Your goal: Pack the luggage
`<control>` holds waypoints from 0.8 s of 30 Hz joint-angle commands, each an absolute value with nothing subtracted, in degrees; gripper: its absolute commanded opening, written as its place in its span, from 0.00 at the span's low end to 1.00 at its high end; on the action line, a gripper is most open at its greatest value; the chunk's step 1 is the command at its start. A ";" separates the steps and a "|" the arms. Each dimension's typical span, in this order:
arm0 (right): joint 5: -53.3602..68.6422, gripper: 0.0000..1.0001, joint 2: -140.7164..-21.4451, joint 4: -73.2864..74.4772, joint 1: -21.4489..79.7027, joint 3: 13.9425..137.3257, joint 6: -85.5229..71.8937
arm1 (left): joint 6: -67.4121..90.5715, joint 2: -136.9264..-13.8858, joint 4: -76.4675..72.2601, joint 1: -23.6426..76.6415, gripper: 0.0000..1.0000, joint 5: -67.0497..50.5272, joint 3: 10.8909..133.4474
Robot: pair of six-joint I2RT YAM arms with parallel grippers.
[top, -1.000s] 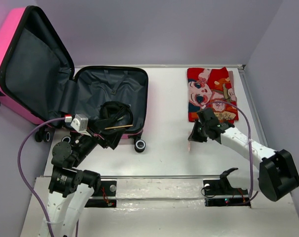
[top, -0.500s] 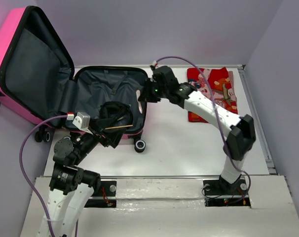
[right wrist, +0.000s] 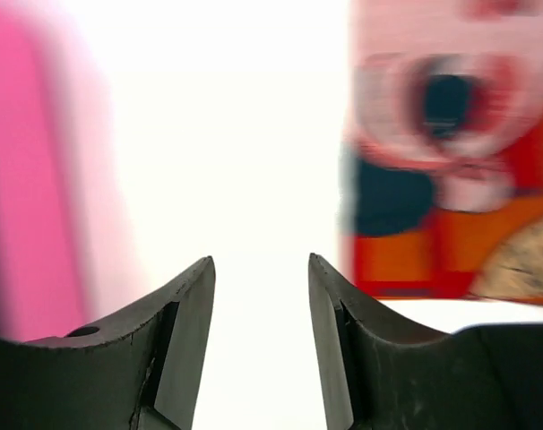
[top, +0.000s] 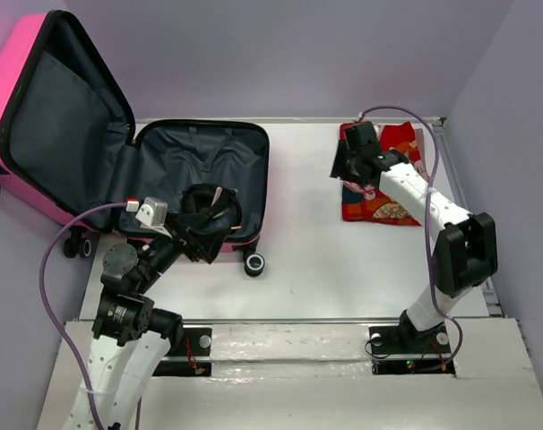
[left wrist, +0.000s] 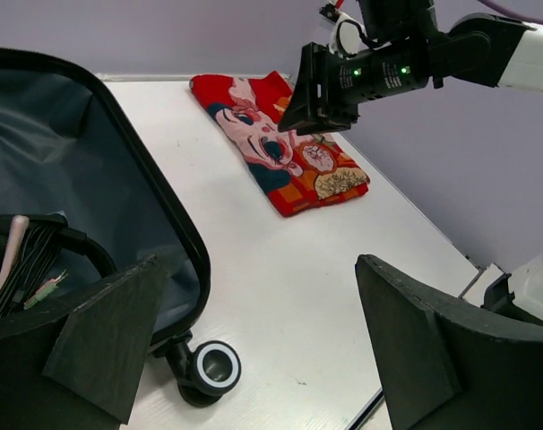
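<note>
Upper left: pink luggage (top: 204,157) lies open on the white table (top: 307,260), lid raised at far left. Left gripper (left wrist: 254,345) over its near edge, by a black cable bundle (top: 204,204); jaws wide apart, empty. Upper right: right gripper (top: 346,166) at the left edge of the red cartoon-print cloth (top: 392,193); jaws partly apart, empty.

A: Right wrist view is smeared. Pink mass (right wrist: 30,179) at the left, red printed cloth (right wrist: 451,161) at the right, no detail in either.
B: Top view: the luggage (top: 191,152) lid runs off the left edge. The right pincer (top: 341,166) covers the cloth's far-left corner.
A: Dark bundle (top: 202,199) inside, partly under the left pincer (top: 204,237). Can't tell what it is.
</note>
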State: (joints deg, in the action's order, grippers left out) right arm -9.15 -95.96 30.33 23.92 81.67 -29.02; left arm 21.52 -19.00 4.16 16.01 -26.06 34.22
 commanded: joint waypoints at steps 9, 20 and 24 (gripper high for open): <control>-20.58 0.57 -109.85 38.06 20.74 80.24 -20.13 | 22.32 -23.46 1.67 15.21 0.99 -25.75 34.54; -15.30 0.13 -112.86 34.02 26.43 75.07 -21.18 | 26.36 -33.82 -0.26 15.29 0.99 -28.21 42.34; -14.16 0.12 -105.58 32.35 33.11 67.69 -23.80 | 28.38 -39.71 -1.66 16.69 0.99 -26.38 47.27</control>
